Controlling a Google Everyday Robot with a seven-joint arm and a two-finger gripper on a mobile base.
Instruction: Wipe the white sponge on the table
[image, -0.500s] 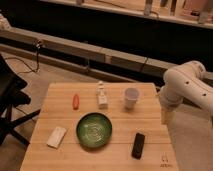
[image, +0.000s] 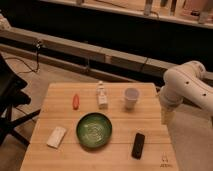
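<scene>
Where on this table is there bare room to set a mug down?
On the table, bare wood lies at the front-left corner, in front of the white sponge, and between the green bowl and black slab. The back row of orange piece, bottle and cup is crowded. The gripper hangs at the right edge.

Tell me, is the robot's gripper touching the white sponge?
Apart. The camera view shows the gripper at the table's right edge, while the white sponge lies near its front-left corner, the green bowl between them.
</scene>
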